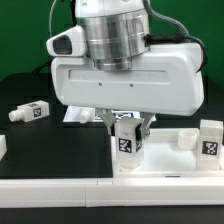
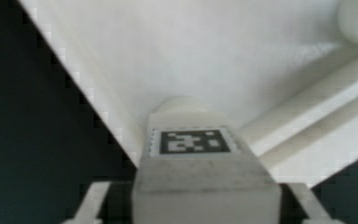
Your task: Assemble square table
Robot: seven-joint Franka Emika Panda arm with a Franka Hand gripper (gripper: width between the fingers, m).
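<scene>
My gripper (image 1: 126, 138) hangs under the big white hand in the middle of the exterior view and is shut on a short white table leg (image 1: 126, 143) with a black-and-white tag. The leg stands upright on or just over the white square tabletop (image 1: 165, 166); contact cannot be told. In the wrist view the held leg (image 2: 194, 150) fills the space between my fingers (image 2: 98, 200), with the tabletop (image 2: 140, 50) and its raised rim behind it. A second leg (image 1: 30, 112) lies on the black table at the exterior view's left. A third leg (image 1: 210, 138) stands at its right.
A small white cylinder (image 1: 185, 138) sits between the held leg and the right-hand leg. A long white border rail (image 1: 50, 186) runs along the front. Another white piece (image 1: 3, 148) shows at the left edge. The hand hides the table behind it.
</scene>
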